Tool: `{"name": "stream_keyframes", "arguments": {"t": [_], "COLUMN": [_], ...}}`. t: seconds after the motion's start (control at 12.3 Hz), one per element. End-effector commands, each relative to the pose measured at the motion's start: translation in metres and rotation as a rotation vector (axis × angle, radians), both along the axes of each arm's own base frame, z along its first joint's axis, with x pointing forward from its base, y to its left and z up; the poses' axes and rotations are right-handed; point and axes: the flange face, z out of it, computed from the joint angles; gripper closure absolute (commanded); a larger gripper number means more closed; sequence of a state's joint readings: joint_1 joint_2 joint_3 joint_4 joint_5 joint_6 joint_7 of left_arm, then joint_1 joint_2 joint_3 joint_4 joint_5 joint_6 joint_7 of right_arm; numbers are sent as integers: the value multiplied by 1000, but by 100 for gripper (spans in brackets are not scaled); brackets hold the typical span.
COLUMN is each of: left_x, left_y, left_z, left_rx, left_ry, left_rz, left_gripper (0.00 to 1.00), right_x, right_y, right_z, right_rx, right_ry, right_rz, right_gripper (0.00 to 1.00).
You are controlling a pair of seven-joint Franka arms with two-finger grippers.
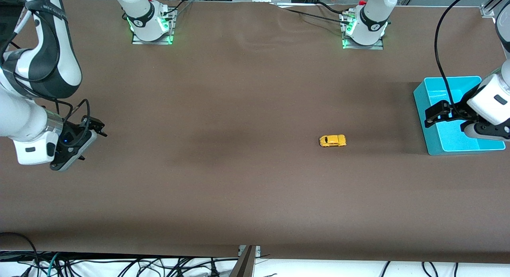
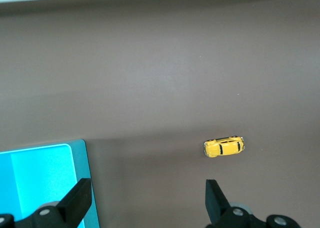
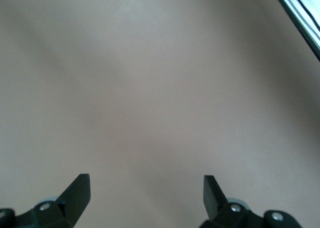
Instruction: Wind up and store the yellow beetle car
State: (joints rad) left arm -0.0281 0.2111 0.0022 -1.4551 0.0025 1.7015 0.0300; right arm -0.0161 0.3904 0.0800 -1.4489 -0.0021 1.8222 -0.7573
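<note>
The yellow beetle car (image 1: 332, 140) sits on its wheels on the brown table cover (image 1: 239, 181), untouched, well clear of the left gripper (image 1: 432, 118), which hangs over the teal bin (image 1: 423, 94) with its fingers (image 2: 79, 200) spread wide and nothing between them. The car lies toward the middle of the table from that gripper, the bin directly under it. The right gripper (image 1: 93, 129) waits over bare cover at the right arm's end of the table, fingers (image 3: 80, 190) spread just as wide, empty too.

The reach comes first, and the left arm looks the natural pick. Good form: descend square over the car, turn the wrist so the fingers straddle its narrow sides, and close low on the body. Winding probably means rolling it backward on the cover, so keep the wheels free.
</note>
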Motion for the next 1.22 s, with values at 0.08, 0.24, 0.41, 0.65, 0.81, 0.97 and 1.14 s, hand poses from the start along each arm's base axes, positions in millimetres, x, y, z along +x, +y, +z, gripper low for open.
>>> {"name": "stream_keyframes", "arguments": {"t": [0.08,0.24,0.41,0.65,0.81,0.97,1.14], "left_x": [8,10,13,2,-4,-16,-16], "left_y": [6,10,7,-7,-33,-68,-96], "left_z": [-37,-67,-103,-145,-178,-222,-254], "left_rx": [26,27,50,78,78,88,97], "left_ry": [65,116,166,214,208,199,175], "left_rz": [180,313,463,687,864,1018,1191], "left_gripper": [0,0,0,0,0,0,0], "right_x": [-15,-18,-19,-19,-18,-26,-28], "right_y": [18,25,24,14,-4,-13,-31], "right_z": [41,57,59,67,75,107,113], "right_rx": [-1,-14,-20,-23,-32,-64,-80], "right_ry": [50,66,72,63,40,-26,-38], "right_rz": [-301,-456,-495,-511,-553,-554,-583], "right_gripper": [0,0,0,0,0,0,0]}}
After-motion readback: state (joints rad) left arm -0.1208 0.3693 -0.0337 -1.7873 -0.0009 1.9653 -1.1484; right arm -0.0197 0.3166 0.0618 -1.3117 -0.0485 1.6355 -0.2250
